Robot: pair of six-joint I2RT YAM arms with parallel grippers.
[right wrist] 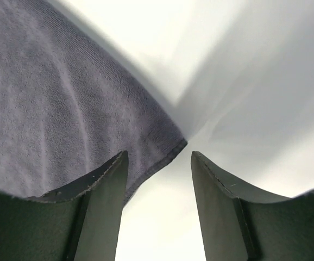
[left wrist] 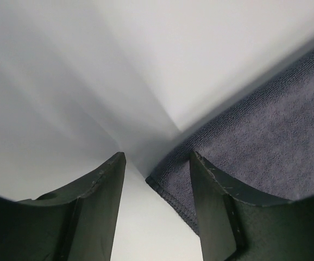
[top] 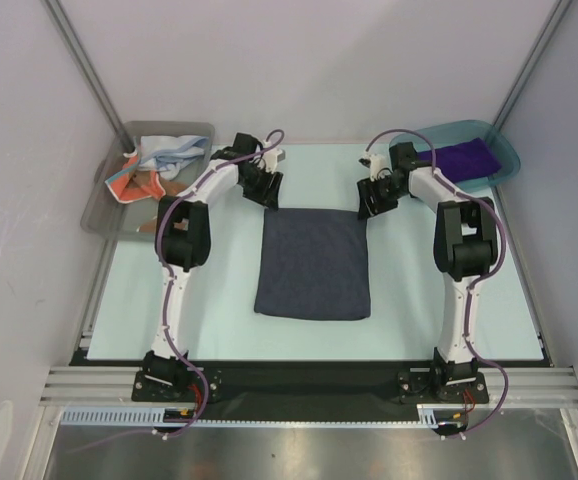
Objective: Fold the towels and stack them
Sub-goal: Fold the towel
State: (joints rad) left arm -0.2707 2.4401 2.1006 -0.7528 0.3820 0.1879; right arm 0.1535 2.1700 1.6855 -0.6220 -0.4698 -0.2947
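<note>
A dark grey-blue towel [top: 313,262] lies flat in the middle of the table. My left gripper [top: 267,193] hovers open just above its far left corner [left wrist: 156,180]; that corner lies on the table between the fingers [left wrist: 104,201], untouched. Over the far right corner [right wrist: 180,145] my right gripper [top: 367,205] is open too, with nothing held. A deep purple towel [top: 464,157] lies folded in the teal bin [top: 510,160]. An orange-red towel [top: 129,183] and a pale white and light-blue one [top: 169,152] lie crumpled in the grey bin [top: 99,215].
The grey bin stands at the back left corner, the teal bin at the back right. Enclosure walls and metal posts close in the table on the left, right and back.
</note>
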